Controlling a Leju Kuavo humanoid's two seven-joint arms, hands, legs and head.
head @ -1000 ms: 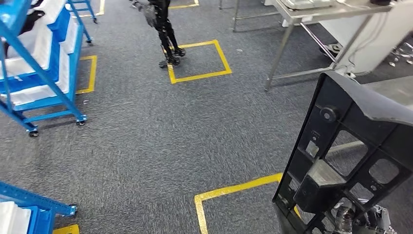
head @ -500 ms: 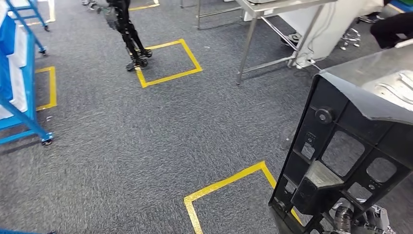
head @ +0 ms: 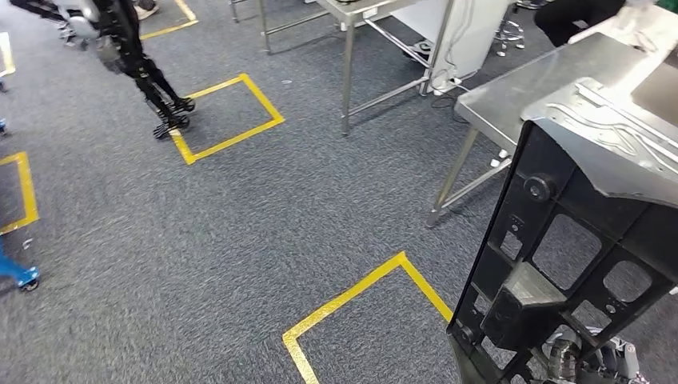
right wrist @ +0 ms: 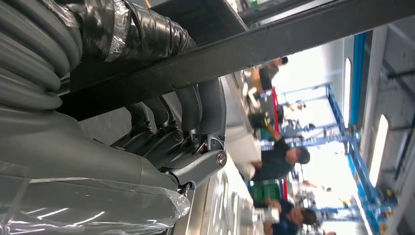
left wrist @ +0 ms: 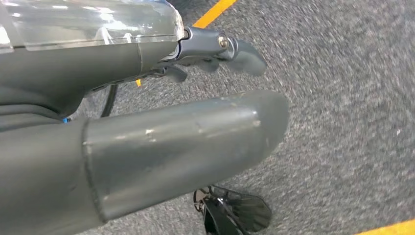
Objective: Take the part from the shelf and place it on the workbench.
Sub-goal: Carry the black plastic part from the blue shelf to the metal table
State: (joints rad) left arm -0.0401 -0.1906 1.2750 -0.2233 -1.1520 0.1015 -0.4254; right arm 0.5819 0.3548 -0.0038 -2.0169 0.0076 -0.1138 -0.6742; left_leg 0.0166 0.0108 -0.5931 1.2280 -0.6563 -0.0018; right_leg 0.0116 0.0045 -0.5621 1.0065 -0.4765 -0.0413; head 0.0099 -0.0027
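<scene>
A large black plastic part (head: 560, 160), a frame with several openings, stands upright at the lower right of the head view. My right hand (head: 588, 362) grips it from below. In the right wrist view the right hand's fingers (right wrist: 186, 142) curl round a black bar of the part (right wrist: 293, 34). Just behind the part's top edge is the steel workbench (head: 520, 92), with a shaped metal sheet lying on it. My left hand (left wrist: 171, 142) hangs over the grey carpet with its fingers apart and holds nothing.
Another robot (head: 140, 64) stands by a yellow taped square (head: 224, 120) at the far left. A second steel table (head: 360, 12) stands at the back. A yellow tape corner (head: 360, 296) marks the floor before me. People (right wrist: 279, 161) stand beyond the workbench.
The whole view has swung to the right: the blue shelves have slid out on the left and the workbench has come closer. The part stays held in my right hand.
</scene>
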